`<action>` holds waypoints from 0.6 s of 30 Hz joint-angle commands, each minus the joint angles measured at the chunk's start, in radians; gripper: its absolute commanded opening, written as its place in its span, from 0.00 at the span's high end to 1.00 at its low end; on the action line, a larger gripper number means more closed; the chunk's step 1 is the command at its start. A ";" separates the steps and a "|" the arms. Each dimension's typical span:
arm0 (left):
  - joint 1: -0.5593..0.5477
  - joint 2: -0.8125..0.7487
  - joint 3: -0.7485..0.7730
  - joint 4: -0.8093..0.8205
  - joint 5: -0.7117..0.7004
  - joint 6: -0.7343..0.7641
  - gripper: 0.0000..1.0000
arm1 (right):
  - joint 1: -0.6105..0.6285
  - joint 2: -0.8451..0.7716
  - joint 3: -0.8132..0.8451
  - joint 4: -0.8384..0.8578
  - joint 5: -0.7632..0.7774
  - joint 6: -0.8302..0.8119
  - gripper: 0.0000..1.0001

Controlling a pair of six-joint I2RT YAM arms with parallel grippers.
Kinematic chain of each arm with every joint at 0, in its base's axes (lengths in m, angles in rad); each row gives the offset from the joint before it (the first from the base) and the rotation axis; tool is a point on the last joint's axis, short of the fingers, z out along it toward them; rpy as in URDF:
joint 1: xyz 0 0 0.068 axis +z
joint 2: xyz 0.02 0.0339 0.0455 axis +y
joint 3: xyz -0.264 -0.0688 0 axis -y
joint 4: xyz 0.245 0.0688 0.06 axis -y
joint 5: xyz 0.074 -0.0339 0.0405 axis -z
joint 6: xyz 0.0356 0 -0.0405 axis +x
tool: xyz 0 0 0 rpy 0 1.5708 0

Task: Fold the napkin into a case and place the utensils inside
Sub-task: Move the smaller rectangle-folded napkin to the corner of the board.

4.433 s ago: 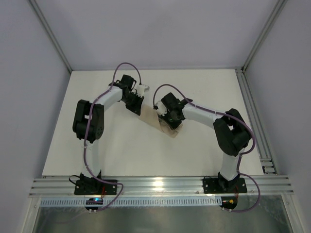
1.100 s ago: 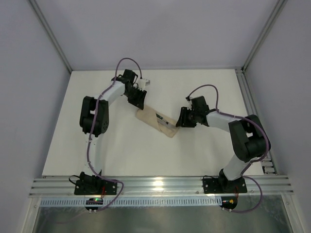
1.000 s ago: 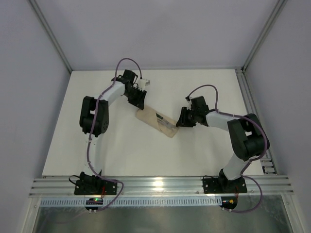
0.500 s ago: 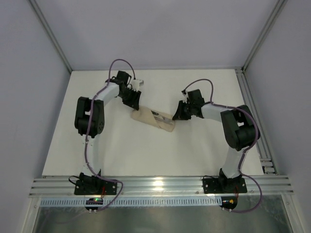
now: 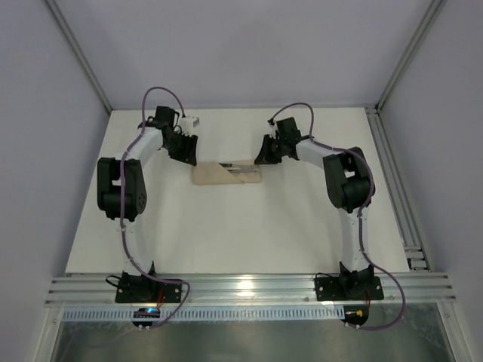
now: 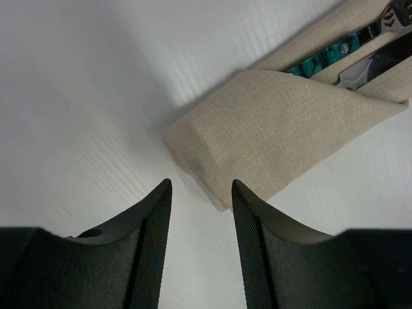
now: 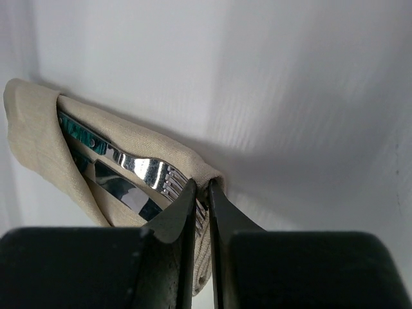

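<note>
The napkin is folded into a narrow beige case [image 5: 225, 174] that lies level on the white table. The fork [image 7: 147, 171] and the knife [image 7: 120, 188] lie inside it, their metal heads showing at the open right end. My right gripper [image 5: 264, 154] is shut on the cloth edge of the case [image 7: 38, 145] at that end, beside the fork's tines. My left gripper [image 5: 184, 149] is open just off the closed left end. In the left wrist view the case [image 6: 283, 122] has its corner near my right fingertip, and the fork's teal handle [image 6: 318, 61] and the knife [image 6: 376, 61] show.
The white table [image 5: 226, 234] is bounded by metal frame posts and grey walls. An aluminium rail [image 5: 392, 181] runs along the right edge and another along the near edge by the arm bases.
The case has swung from slanted to level and slid toward the back left, pulled by my shut right gripper. My left gripper has moved left and farther back, off the case's end.
</note>
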 commanded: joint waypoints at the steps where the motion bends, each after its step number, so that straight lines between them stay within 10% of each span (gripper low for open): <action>1: 0.025 -0.068 -0.025 0.008 -0.004 0.018 0.55 | 0.029 0.054 0.123 -0.045 0.018 0.017 0.96; 18: 0.080 -0.150 -0.114 0.035 0.004 0.024 0.55 | 0.118 0.378 0.629 -0.042 0.103 0.196 0.96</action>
